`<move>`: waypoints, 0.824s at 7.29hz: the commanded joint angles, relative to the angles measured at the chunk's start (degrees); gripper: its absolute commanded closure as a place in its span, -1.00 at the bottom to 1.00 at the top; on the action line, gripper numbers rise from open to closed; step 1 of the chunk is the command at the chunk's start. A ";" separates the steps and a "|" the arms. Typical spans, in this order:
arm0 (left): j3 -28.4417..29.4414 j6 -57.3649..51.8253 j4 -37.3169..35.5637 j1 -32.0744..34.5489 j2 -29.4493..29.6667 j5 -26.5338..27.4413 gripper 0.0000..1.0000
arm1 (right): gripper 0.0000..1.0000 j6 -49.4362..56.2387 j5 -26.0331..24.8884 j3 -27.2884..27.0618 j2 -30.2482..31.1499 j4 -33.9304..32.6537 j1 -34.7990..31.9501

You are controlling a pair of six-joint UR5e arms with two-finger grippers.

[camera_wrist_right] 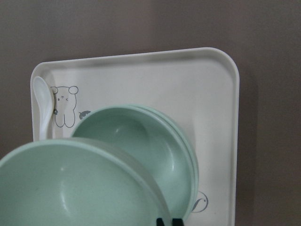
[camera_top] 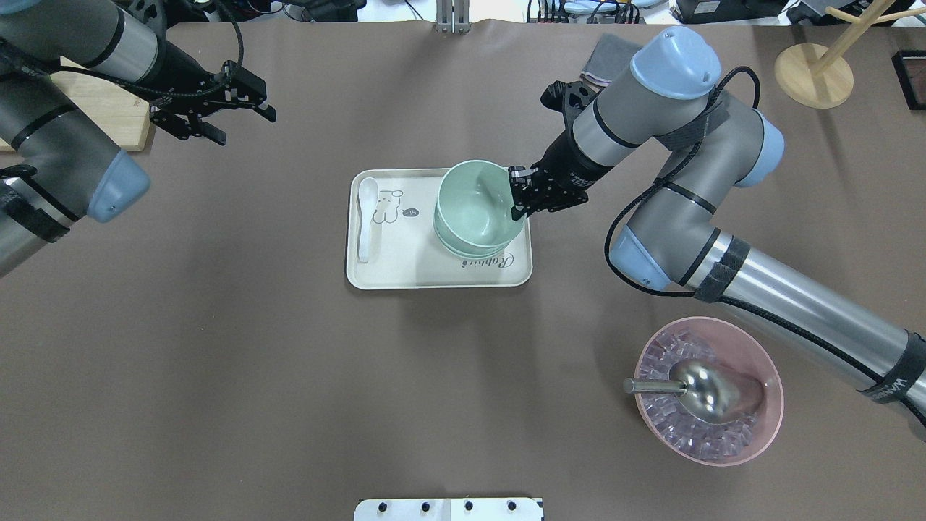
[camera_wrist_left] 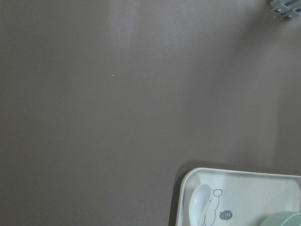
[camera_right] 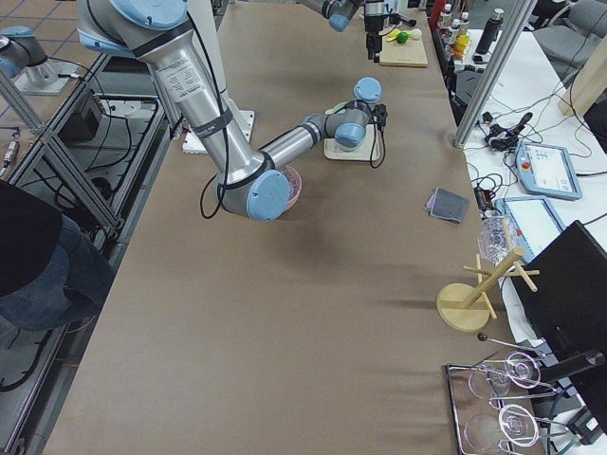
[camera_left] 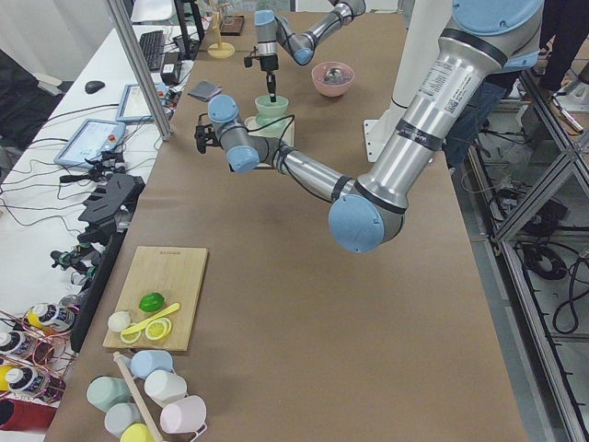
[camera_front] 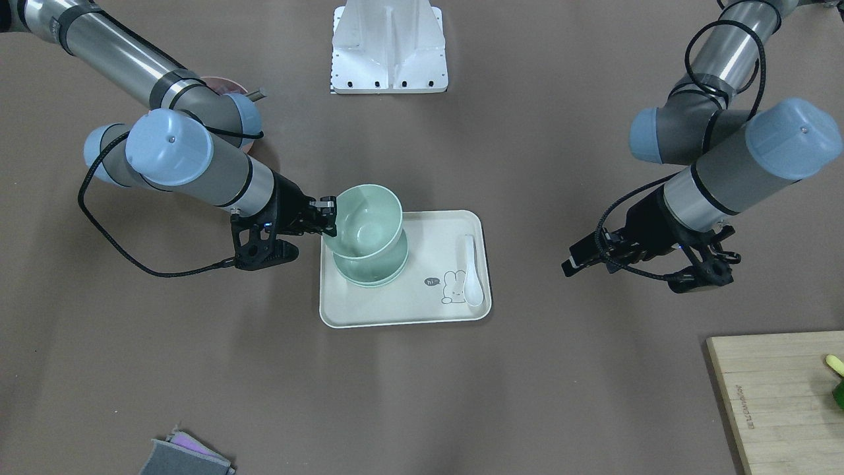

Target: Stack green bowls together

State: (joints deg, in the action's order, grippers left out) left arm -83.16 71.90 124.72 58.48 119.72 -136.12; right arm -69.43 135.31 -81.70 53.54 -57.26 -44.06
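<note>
While R hand [camera_top: 516,194] pinches top green bowl [camera_top: 474,202], wrist cam shows nested bowls [camera_wrist_right: 155,146] beneath.

Mint-green bowls [camera_top: 474,210], cream rabbit-print tray [camera_top: 405,255], white spoon [camera_top: 365,226]

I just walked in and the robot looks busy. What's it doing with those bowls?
The right gripper is pinching the rim of a green bowl. It holds the bowl tilted over the stacked bowls on the tray. The bowl doesn't look settled into the stack yet. A white spoon lies on the tray too. The left gripper is open and empty, off to the side above the table.
</note>
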 commanded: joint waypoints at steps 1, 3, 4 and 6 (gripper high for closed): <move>0.37 0.00 0.00 -0.12 0.08 0.07 -0.97 | 1.00 -1.15 -0.31 -0.12 0.07 0.31 0.38; 0.63 0.00 0.00 -0.12 0.08 0.07 -0.97 | 0.95 -1.15 -0.40 -0.21 -0.02 0.31 0.03; 0.89 0.00 0.00 -0.21 0.08 0.15 -0.97 | 0.97 -1.15 -0.49 -0.21 -0.02 0.31 -0.15; 1.07 -0.09 0.00 -0.38 0.08 0.50 -0.97 | 0.98 -1.15 -1.97 -0.03 -0.02 0.22 -0.41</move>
State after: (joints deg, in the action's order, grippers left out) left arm -82.22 71.87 124.72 58.22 119.79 -135.85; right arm -70.58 134.19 -81.80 53.55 -56.97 -44.36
